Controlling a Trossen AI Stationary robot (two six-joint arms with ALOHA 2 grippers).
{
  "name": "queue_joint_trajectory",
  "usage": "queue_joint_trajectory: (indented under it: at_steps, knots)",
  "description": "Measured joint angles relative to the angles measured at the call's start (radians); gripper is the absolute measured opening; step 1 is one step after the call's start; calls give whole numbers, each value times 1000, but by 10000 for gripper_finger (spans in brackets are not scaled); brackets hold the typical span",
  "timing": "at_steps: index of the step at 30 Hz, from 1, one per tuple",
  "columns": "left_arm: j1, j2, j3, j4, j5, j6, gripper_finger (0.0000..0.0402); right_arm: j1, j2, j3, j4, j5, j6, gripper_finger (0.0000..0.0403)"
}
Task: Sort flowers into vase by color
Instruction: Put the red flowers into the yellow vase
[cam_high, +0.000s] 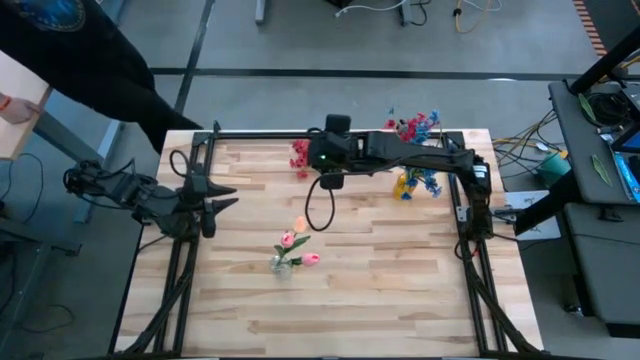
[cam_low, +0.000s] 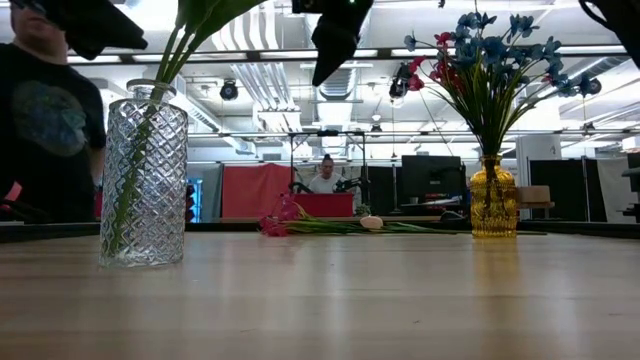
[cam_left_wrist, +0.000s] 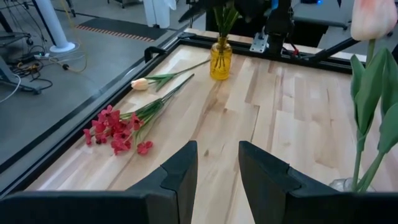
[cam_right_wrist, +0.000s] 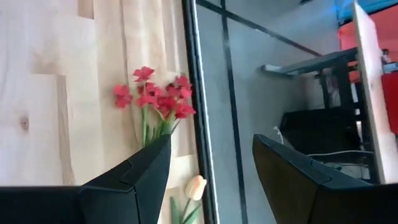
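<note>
A red flower cluster (cam_high: 300, 155) and a cream tulip bud (cam_right_wrist: 196, 185) lie flat on the table by its far edge. My right gripper (cam_high: 315, 158) hangs open above them, fingers apart with nothing between; in its wrist view (cam_right_wrist: 211, 146) the red blooms (cam_right_wrist: 155, 96) show just ahead. A yellow vase (cam_high: 405, 185) at the far right holds blue and red flowers (cam_low: 485, 50). A clear glass vase (cam_high: 282, 265) near the table's middle holds pink tulips (cam_high: 292, 240). My left gripper (cam_high: 225, 197) waits open at the left side.
A dark frame rail (cam_high: 260, 134) runs along the table's far edge just behind the loose flowers. A loop of black cable (cam_high: 320, 210) hangs under the right arm. A person in dark clothes (cam_high: 90, 60) stands past the far left corner. Bare wood (cam_high: 380, 290) lies toward the near edge.
</note>
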Motion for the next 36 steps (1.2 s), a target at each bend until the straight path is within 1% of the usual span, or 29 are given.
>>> queue_joint_trajectory:
  at_steps: [14,17,23,30,36]
  knots:
    - [0,-4,-2,0,3,-3,103,-43,111,-8,-1,-4,0,219]
    - [0,-4,-3,1,3,-7,103,-53,127,-14,-2,-24,0,219]
    - [0,-4,-6,-2,3,-16,103,-77,128,-23,-2,-109,32,219]
    - [0,-4,-7,-3,3,-18,103,-88,128,-26,-5,-116,25,219]
    - [0,-4,-7,-5,3,-19,103,-89,126,-48,-58,-141,33,219]
